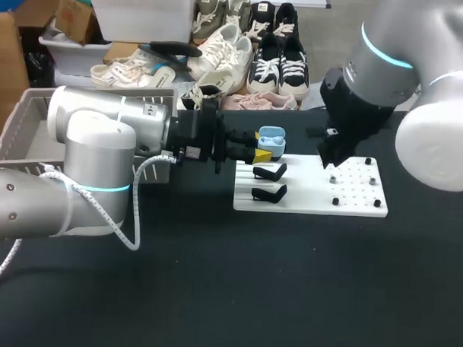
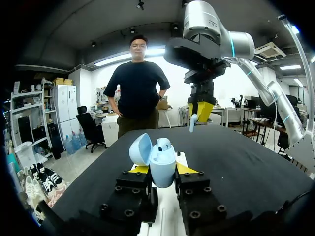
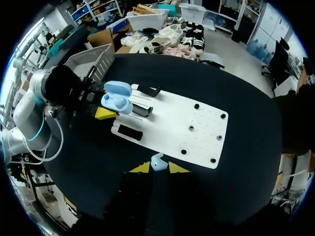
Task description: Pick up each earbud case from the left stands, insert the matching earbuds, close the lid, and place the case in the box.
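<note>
**Hazards at the insertion step**

Head view: my left gripper (image 1: 261, 148) is clamped on the pale blue earbud case (image 1: 271, 137), lid open, over the left end of the white board (image 1: 314, 198), just above the two black stands (image 1: 269, 172). My right gripper (image 1: 329, 155) hangs over the board's far edge. From this angle I cannot tell how its fingers stand. The grey box (image 1: 20, 132) sits at the table's left edge, so I judge boxing is some way off.

Left wrist view: the case stands upright between the pads, held low on its body, with a seated bud (image 2: 164, 143) in one socket. Ahead and higher, well apart, my right gripper pinches the loose earbud (image 2: 193, 123) at its top. That hold looks slight. If the stem meets the socket rim off-line, I expect the earbud to twist out, or the push to tip the case in its grip.

Right wrist view: the tips stand narrow on the earbud, and the case lies well ahead beside the stands. Closing in could knock the lid shut or bring the two wrists together. A dropped earbud might roll off the board.
</note>
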Controlling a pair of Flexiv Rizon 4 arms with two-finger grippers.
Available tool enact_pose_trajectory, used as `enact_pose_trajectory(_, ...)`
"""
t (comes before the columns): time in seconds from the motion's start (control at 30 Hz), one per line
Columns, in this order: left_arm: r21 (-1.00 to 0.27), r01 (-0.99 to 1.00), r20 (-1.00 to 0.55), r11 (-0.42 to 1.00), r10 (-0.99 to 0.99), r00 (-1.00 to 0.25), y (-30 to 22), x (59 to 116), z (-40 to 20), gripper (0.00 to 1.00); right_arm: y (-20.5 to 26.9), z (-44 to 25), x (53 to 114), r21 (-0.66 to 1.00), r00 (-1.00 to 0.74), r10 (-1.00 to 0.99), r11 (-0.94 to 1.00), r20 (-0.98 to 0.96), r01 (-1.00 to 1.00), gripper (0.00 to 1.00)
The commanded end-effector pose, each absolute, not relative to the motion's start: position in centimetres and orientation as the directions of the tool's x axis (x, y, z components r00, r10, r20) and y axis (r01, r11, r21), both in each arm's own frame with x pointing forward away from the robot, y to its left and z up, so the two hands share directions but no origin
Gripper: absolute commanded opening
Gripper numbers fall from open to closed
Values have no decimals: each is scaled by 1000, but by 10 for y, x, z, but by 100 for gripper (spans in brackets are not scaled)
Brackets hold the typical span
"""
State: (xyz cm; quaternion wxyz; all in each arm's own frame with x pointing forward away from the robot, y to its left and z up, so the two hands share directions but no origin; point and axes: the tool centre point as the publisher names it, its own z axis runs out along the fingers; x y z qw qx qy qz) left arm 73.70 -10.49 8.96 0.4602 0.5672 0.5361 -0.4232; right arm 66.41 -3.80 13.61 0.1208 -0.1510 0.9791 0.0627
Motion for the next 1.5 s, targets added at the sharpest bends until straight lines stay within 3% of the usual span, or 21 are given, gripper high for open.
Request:
enact_pose_trajectory(0.03, 68, 998, -974, -5, 218, 67, -105, 738, 89, 0, -33, 146, 668, 79, -914, -325, 933, -242, -352, 0)
enact_pose_trajectory(0.7, 68, 998, -974, -5, 218, 67, -105, 738, 89, 0, 3, 174, 699, 73, -830, -478, 853, -287, -516, 0)
enact_pose_trajectory(1.5, 68, 998, -974, -5, 218, 67, -105, 738, 89, 0, 51, 161, 708, 139, -786, -541, 790, -299, -597, 0)
